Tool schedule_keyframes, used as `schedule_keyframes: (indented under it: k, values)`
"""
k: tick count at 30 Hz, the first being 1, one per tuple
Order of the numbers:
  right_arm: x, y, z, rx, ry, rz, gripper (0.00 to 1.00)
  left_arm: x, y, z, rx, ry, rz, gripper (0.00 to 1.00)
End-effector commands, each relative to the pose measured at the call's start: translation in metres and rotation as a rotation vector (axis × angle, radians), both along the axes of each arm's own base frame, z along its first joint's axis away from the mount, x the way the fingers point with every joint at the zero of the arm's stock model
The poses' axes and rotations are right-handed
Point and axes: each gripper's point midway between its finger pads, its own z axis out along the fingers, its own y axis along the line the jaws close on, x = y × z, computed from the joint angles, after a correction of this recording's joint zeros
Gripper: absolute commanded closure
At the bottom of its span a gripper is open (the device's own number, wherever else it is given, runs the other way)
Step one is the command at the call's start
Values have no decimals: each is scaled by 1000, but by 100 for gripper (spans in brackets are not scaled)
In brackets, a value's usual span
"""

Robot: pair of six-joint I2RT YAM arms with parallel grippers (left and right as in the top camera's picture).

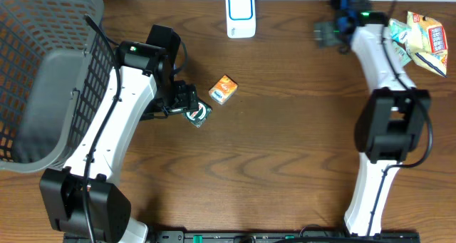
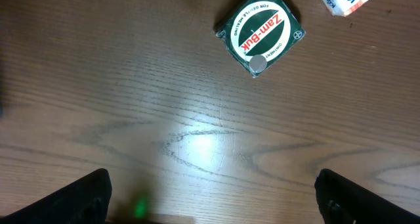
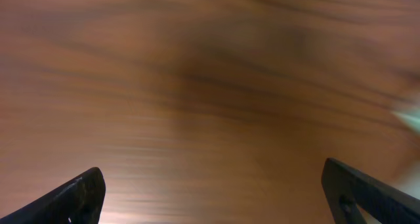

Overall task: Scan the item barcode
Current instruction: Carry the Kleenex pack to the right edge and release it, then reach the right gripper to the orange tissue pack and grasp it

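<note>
Over the bench (image 1: 285, 164), the right gripper (image 3: 213, 191) seems spread, though its view is blurred. I'd ease the left gripper (image 2: 213, 201), spread wide and empty, forward and square it to the Zam-Buk box (image 2: 261, 31), which lies flat ahead and slightly right of its fingers, not yet between them.

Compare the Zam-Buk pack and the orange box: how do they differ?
Zam-Buk pack is dark green with a white oval label; orange box is orange and white. Zam-Buk pack lies nearer the left pincer; orange box lies just beyond it. Both rest on the table, ungripped.
</note>
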Motion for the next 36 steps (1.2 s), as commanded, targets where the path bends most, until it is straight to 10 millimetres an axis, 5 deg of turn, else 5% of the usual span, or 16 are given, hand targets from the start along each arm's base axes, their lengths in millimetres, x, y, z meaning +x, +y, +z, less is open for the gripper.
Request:
schedule_keyframes:
  k: [1,5,11,19,26,36]
  values:
    - [-20,122,25,422,29,256,1,1,0,2,2,-1,-6,3]
    - [-52,194,36,579,98,436,1,1,0,2,2,-1,-6,2]
    - [-121,254,27,657,334,524,1,1,0,2,2,-1,-6,2]
    - [-167,264,-4,436,496,457,1,1,0,2,2,-1,-6,2]
    - [-205,290,-6,450,619,432,1,1,0,2,2,-1,-6,2]
    - [-225,305,-17,353,657,238,1,1,0,2,2,-1,-6,2]
